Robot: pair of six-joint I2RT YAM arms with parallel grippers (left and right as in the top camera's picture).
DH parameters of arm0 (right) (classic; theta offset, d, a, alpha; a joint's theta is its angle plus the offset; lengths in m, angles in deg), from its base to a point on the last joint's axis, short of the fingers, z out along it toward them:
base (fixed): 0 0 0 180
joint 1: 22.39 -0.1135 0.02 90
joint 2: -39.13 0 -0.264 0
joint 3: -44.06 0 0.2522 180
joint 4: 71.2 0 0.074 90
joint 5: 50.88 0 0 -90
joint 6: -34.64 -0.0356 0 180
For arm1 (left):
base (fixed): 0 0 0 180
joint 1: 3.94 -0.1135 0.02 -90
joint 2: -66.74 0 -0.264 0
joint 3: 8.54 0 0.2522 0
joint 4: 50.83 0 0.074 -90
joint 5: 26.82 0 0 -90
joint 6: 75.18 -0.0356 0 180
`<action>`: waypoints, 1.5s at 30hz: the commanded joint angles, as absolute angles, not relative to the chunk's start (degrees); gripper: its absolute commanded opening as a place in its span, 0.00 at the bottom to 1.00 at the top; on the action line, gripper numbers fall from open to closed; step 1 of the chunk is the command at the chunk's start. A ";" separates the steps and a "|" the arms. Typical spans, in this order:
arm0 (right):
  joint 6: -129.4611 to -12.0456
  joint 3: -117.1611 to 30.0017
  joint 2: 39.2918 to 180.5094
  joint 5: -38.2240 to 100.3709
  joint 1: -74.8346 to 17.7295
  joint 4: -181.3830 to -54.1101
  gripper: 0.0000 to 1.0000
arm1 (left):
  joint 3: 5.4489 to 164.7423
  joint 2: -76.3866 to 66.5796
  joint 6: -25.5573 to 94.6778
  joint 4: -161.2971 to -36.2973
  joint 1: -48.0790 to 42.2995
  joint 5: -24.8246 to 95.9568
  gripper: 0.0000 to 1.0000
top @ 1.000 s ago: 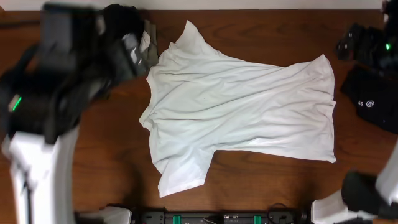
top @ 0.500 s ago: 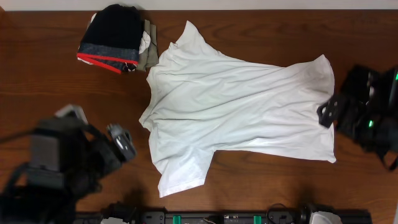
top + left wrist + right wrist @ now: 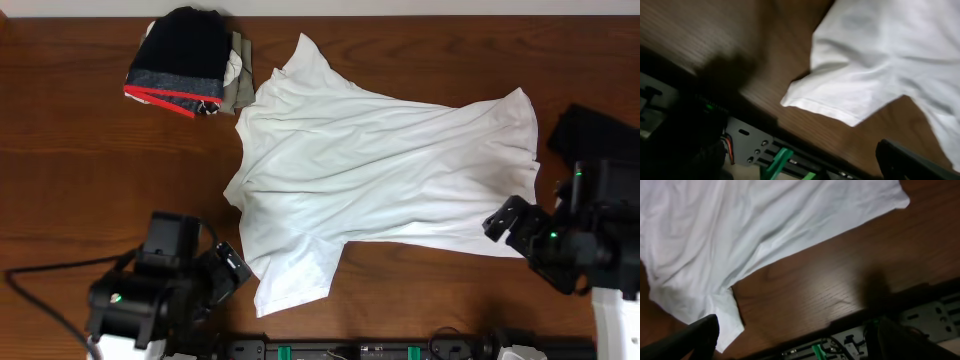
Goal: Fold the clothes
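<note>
A large white short-sleeved shirt (image 3: 385, 170) lies spread flat and wrinkled across the middle of the brown table, collar to the left, hem to the right. My left gripper (image 3: 232, 275) hovers open at the front left, just beside the shirt's near sleeve (image 3: 850, 95), holding nothing. The right gripper (image 3: 510, 225) stands open off the hem's near corner (image 3: 890, 200), also with nothing in it. A black garment (image 3: 582, 125) lies at the right edge, partly hidden by the right arm. Only dark fingertips (image 3: 910, 162) (image 3: 700, 335) show in the wrist views.
A stack of folded clothes (image 3: 185, 60), dark on top with a red edge, sits at the back left, close to the shirt's far sleeve. A black metal rail (image 3: 350, 350) with green clips runs along the table's front edge.
Both arms have swung toward the front of the table: the left to the front left by the near sleeve, the right down to the hem's near corner. The shirt has not moved.
</note>
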State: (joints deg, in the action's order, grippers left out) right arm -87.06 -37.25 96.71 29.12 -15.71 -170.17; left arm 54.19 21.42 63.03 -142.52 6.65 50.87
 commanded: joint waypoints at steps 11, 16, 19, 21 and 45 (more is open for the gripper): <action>-88.76 -24.31 96.45 26.63 -16.26 -160.16 0.99 | 36.60 21.58 56.60 -130.92 6.54 42.23 0.97; -88.76 -24.23 96.45 26.58 -16.26 -158.50 0.99 | 33.10 21.47 56.34 -127.81 6.54 41.53 0.97; -88.74 -24.23 96.45 26.60 -16.26 -157.56 0.99 | 32.88 20.79 55.53 -127.20 7.00 41.55 0.97; -88.76 -24.23 96.45 26.60 -16.26 -157.41 0.99 | 32.90 20.05 55.53 -126.48 8.03 41.77 0.97; -87.28 -24.23 96.47 26.63 -16.26 -156.33 0.99 | 44.29 -1.35 60.67 -125.85 23.52 51.26 0.94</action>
